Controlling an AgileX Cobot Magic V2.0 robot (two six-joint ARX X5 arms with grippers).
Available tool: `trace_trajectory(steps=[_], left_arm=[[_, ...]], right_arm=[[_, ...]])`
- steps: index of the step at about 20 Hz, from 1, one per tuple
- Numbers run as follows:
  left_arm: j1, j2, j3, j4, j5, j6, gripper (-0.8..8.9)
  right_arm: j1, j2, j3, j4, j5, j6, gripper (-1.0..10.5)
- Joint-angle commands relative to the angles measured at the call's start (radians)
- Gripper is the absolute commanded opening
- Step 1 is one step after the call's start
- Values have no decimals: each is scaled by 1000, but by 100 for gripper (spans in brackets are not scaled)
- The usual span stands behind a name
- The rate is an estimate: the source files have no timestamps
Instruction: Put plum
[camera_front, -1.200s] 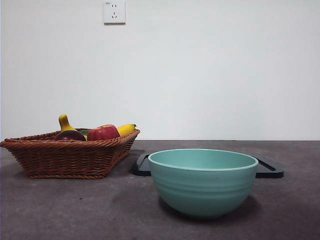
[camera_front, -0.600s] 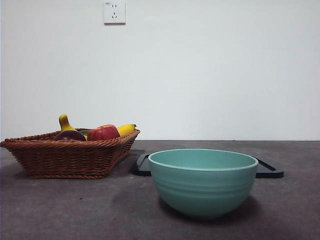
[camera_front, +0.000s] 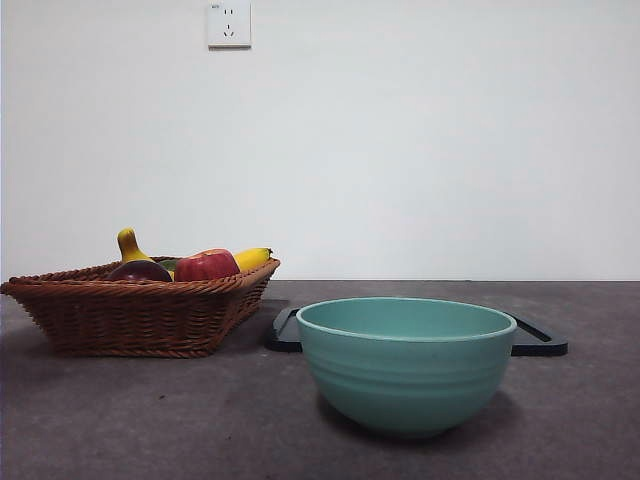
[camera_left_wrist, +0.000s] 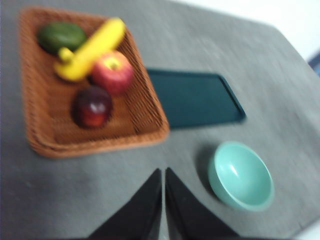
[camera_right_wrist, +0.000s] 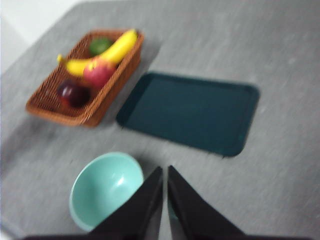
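Plum (camera_front: 139, 270) at left of front frame in basket (camera_front: 140, 315), untouched; left gripper (camera_left_wrist: 163, 176) and right gripper (camera_right_wrist: 164, 175) clenched, empty, high above.

front cam: low, table height, close behind the bowl (camera_front: 406, 362), facing the wall
wrist cams: high up, looking down
shared: basket (camera_left_wrist: 145, 120), bowl, tray (camera_right_wrist: 190, 112)
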Motion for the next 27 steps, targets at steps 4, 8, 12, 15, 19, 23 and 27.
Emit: trace_trajectory(steps=[4,8,12,15,19,23,27], left_arm=[[-38,82,79,-127,26,134,9],[-50,83,79,-139,25,134,9],[-50,83,79,-140,24,132,123],[-50,83,79,-142,24,126,391],[-50,83,79,-150,24,123,473],[-51,91,79,-127,19,101,468],[-72,156,95,-48,1,67,463]], right_arm=[[81,93,74,-157,-13,-126,5],[145,101,74,-189,-9,-135,5],[153,101,74,-189,-9,-133,98],[153,101,74,-189,-9,-122,426],[153,101,74,-189,-9,-122,450],[153,101,74,-189,-10,-122,450],[153,101,74,-185,-10,-122,450]])
